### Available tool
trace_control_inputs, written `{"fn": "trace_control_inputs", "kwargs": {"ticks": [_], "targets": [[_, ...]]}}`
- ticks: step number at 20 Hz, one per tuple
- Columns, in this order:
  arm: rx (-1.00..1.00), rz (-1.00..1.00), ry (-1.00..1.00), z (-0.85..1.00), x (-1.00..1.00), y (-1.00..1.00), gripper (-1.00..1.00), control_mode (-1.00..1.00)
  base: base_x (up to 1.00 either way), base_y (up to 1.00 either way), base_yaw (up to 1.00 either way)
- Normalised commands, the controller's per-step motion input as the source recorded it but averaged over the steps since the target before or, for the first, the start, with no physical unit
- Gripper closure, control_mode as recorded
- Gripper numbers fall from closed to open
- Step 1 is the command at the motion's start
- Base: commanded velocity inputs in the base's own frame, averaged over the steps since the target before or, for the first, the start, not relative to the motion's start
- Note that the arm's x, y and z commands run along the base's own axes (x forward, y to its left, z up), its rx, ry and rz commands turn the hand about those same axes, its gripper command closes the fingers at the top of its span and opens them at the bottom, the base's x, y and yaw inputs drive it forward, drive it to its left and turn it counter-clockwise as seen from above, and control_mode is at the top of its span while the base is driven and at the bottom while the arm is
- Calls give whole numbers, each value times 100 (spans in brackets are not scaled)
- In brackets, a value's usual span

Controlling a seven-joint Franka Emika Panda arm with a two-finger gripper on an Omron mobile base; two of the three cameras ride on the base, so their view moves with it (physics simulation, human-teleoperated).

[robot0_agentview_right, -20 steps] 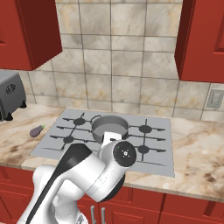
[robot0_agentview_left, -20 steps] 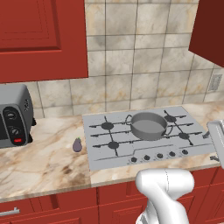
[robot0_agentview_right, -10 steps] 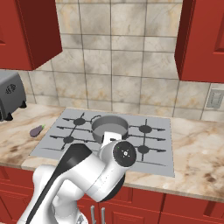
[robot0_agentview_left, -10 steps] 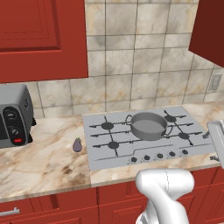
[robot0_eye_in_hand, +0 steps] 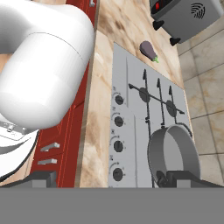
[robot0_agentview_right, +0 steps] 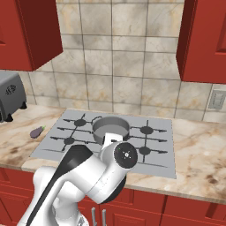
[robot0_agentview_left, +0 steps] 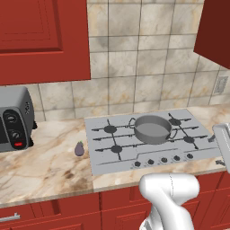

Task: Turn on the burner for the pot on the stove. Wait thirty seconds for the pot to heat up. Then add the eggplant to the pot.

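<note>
The pot (robot0_agentview_left: pixel 152 129), wide, shallow and grey, stands upright on the stove's (robot0_agentview_left: pixel 148 139) back middle grate, seemingly empty. The small dark purple eggplant (robot0_agentview_left: pixel 80 148) lies on the bench (robot0_agentview_left: pixel 45 161) just beside the stove's left edge.

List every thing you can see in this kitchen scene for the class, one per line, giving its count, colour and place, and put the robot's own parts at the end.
pot: one, grey metal, on a rear middle burner of the stove.
stove: one, light grey with black grates, set in the counter.
knobs: a row, dark, along the stove's front edge.
eggplant: one, dark purple, on the counter just left of the stove.
toaster oven: one, grey with a red button, at the counter's left end.
counter: one, beige marble.
cabinets: red, above and below the counter.
wall outlet: one, pale, on the tiled wall at right.
arm: one, white, in front of the stove.
gripper: one, dark tips, open, holding nothing.
</note>
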Motion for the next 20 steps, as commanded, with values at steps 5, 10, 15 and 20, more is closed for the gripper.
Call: {"fn": "trace_control_inputs", "kwargs": {"ticks": [5,10,15,20], "targets": [[0,0,0,0,0,0,-100,-100,0,0,0],[0,0,0,0,0,0,-100,-100,0,0,0],[0,0,0,0,0,0,-100,-100,0,0,0],[0,0,0,0,0,0,-100,-100,0,0,0]]}}
